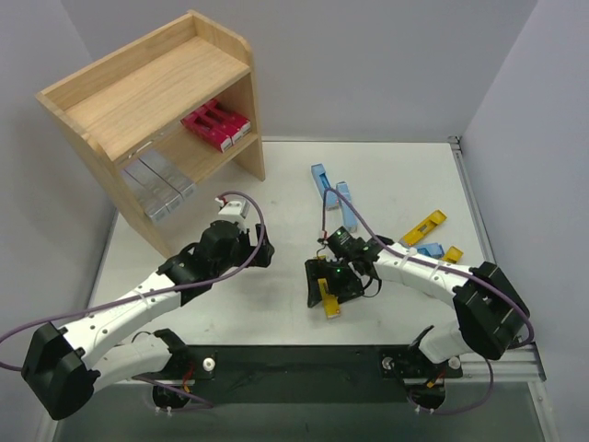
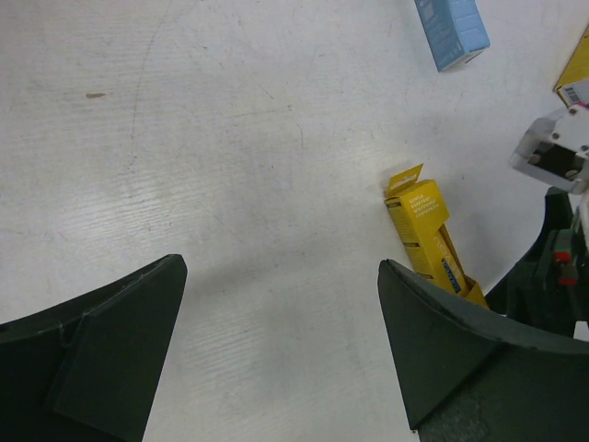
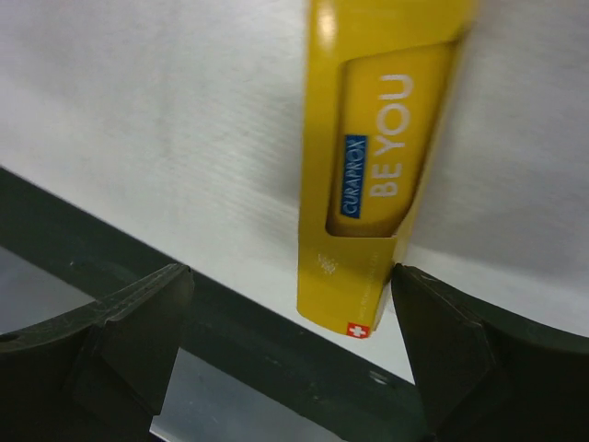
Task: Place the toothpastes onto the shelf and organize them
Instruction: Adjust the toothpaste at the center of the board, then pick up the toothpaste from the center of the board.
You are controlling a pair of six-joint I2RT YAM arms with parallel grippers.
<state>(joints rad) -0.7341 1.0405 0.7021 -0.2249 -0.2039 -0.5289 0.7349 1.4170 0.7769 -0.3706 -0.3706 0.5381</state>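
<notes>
The right wrist view shows the yellow "BE YOU" cardboard toothpaste carton (image 3: pixel 368 166) lying flat between the right gripper's (image 3: pixel 290 272) spread fingers. It is ungrasped, just beside one fingertip, close to the white table's (image 1: pixel 276 184) near edge. Overhead, that arm bends down over it. The left gripper (image 2: pixel 281 267), fingers released, hangs over bare tabletop — the light wooden two-tier shelf (image 1: pixel 156 83) stands far left.

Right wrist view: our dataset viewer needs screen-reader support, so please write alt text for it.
A yellow toothpaste carton printed CURAPROX BE YOU lies on the white table, its end between the open fingers of the right gripper, nearer one finger.
</notes>
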